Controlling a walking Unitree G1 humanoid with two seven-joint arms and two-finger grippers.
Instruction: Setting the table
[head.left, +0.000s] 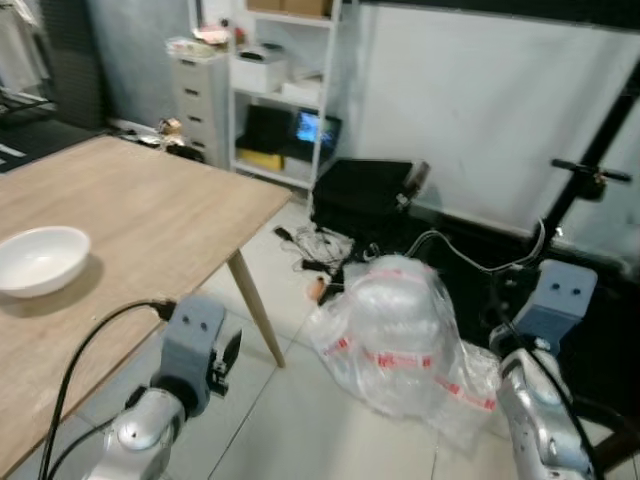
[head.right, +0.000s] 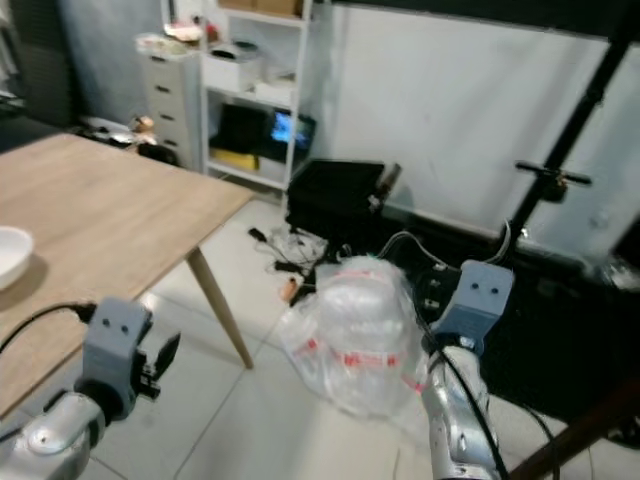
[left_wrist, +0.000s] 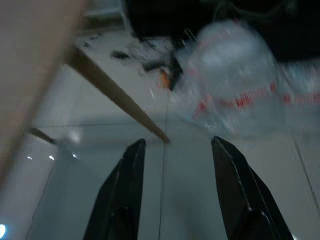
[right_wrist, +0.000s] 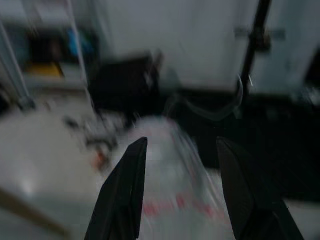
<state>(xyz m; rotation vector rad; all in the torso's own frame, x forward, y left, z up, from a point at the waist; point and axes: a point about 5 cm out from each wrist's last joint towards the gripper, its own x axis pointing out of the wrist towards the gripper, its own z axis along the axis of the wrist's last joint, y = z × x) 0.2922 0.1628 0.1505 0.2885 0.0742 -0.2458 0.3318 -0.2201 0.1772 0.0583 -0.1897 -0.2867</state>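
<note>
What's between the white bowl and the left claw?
Just bare wooden table and the arm's black cable between the bowl and left claw, per the left eye view.

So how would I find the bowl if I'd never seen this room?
Look for the big light wooden table on the robot's left side. The bowl sits on it near the robot's edge, far from the corner by the shelves. It is plain white, round and shallow, and it is the one dish on the tabletop in view.
</note>
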